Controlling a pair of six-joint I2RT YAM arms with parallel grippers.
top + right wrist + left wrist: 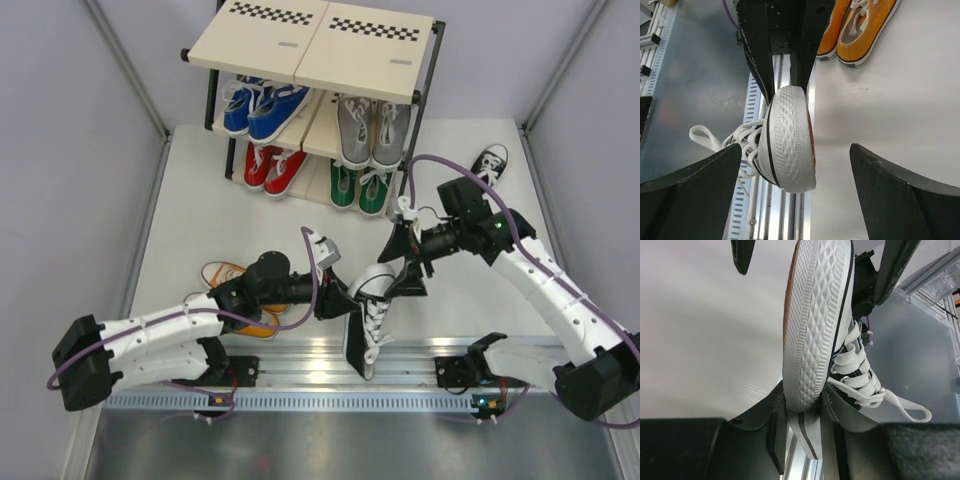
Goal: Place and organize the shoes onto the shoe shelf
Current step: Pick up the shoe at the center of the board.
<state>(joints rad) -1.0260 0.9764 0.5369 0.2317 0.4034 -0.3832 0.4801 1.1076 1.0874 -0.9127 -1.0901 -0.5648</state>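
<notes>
Sneakers fill two tiers of the shoe shelf [310, 40] at the table's [220, 210] far edge in the top view: a blue pair [262, 108] and a grey pair [372, 130] on the middle tier, a red pair [272, 168] and a green pair [360, 186] on the bottom one. The top tier is bare. A lone black sneaker [490, 162] lies just right of the shelf, and an orange pair [225, 275] lies near the left edge, partly under the left arm. By the near edge, the left gripper [340, 300] clamps another black shoe [368, 320], with the right gripper [405, 270] at its toe.

From the left wrist, the held shoe [815, 325] shows a white diamond-textured toe bumper, black canvas and white laces. The left gripper [802, 430] pinches it near the toe.

From the right wrist, the right gripper [796, 150] is spread wide, its fingers [695, 190] flanking the toe [790, 145] without touching it. The orange pair [860, 30] lies beyond.
</notes>
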